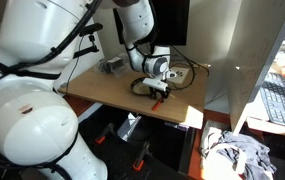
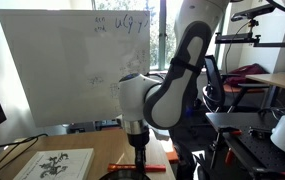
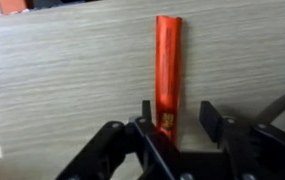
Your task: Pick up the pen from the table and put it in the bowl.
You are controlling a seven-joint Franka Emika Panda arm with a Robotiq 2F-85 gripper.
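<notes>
the short, thin orange-red stick-shaped pen (image 3: 168, 60) lies flat on the light tan wooden tabletop (image 3: 62, 80). its near end sits between the fingers of the black robotiq gripper (image 3: 177, 112). the gripper's jaws stand apart, one on each side of the pen and not clamped on it. whether a finger touches it cannot be told. a white printed paper sheet (image 2: 57, 165) lies beside the gripper.

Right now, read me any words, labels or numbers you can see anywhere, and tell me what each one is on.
Nothing can be read for certain.
Whiteboard: dark handwriting along the top edge, too blurred to read.
Paper: a dark printed figure, any text too small to tell.
Pen: a pale mark near its lower end, blurred and unreadable.
</notes>
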